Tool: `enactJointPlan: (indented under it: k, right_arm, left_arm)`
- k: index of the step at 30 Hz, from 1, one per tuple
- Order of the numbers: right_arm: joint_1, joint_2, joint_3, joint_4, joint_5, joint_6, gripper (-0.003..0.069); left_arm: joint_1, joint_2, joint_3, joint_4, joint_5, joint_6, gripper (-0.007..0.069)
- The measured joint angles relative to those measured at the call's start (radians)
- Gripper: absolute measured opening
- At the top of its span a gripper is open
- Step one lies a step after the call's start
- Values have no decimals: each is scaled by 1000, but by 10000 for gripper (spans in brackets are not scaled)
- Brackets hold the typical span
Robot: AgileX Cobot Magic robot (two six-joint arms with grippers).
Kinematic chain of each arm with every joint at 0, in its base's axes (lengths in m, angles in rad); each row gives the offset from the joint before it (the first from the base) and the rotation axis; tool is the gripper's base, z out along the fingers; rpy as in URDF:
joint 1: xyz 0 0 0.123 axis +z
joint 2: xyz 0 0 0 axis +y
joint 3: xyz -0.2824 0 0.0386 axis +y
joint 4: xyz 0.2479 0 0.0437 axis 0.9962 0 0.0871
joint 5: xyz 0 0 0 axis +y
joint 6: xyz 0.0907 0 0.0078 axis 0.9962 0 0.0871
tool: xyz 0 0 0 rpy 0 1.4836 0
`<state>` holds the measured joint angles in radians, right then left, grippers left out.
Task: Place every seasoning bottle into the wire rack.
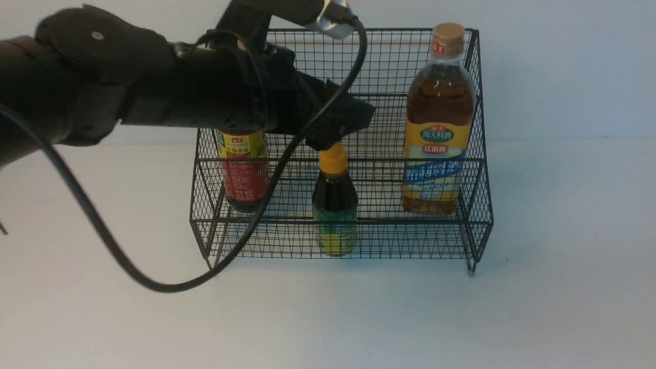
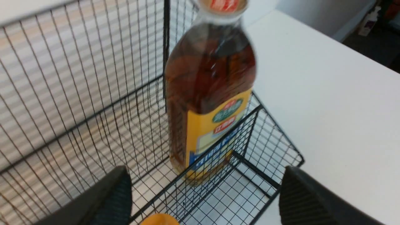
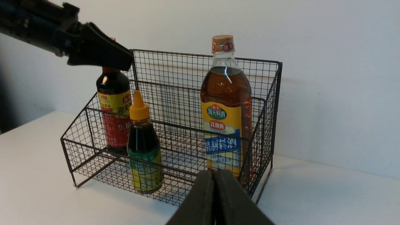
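Note:
The black wire rack [image 1: 389, 61] stands at the back of the table with all three seasoning bottles upright in it. The tall amber bottle [image 1: 438, 123] is on the upper tier at the right. At the left of that tier is the dark bottle [image 1: 245, 174] with a red-yellow label, its top hidden by my left arm. The small dark bottle [image 1: 335, 205] with an orange cap stands in the lower tier's middle. My left gripper [image 1: 343, 125] hovers just above that cap, open and empty [image 2: 204, 200]. The right gripper [image 3: 215, 175] is shut, short of the rack.
A black cable [image 1: 154, 284] from the left arm loops down to the white table [image 1: 564, 307] in front of the rack's left corner. A white wall [image 1: 564, 66] stands close behind the rack. The table's edge [image 2: 328, 37] lies beyond the rack's right side.

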<state>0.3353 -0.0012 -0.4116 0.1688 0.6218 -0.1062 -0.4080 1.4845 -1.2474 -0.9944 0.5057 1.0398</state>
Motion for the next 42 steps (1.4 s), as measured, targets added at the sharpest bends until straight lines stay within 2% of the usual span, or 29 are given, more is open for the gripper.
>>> enactJointPlan:
  k: [3, 7, 11, 13, 17, 21, 26, 31, 37, 42]
  right_arm:
    - [0, 0, 0, 0, 0, 0, -15]
    - [0, 0, 0, 0, 0, 0, -15]
    - [0, 0, 0, 0, 0, 0, -15]
    - [0, 0, 0, 0, 0, 0, -15]
    - [0, 0, 0, 0, 0, 0, -15]
    - [0, 0, 7, 1, -1, 0, -15]
    - [-5, -11, 118, -2, -110, 0, -15]
    - [-92, -11, 240, -50, -184, 0, -15]
    - [-209, -11, 346, -110, -156, 0, -15]
    - [-260, -11, 416, -125, -150, 0, -15]
  left_arm:
    - [0, -54, 0, 24, 35, 0, 485]
    - [1, -154, 0, 90, 153, -1, 295]
    - [2, -242, 0, 151, 267, -6, 59]
    - [2, -271, 0, 164, 290, -31, 14]
    - [2, -288, 0, 171, 308, -107, -5]
    - [3, -288, 0, 185, 334, -135, -5]
    - [3, -288, 0, 199, 363, -141, -5]
    - [5, -285, 0, 222, 363, -141, -5]
    - [5, -288, 0, 248, 370, -153, -5]
    - [5, -359, 0, 297, 381, -247, -5]
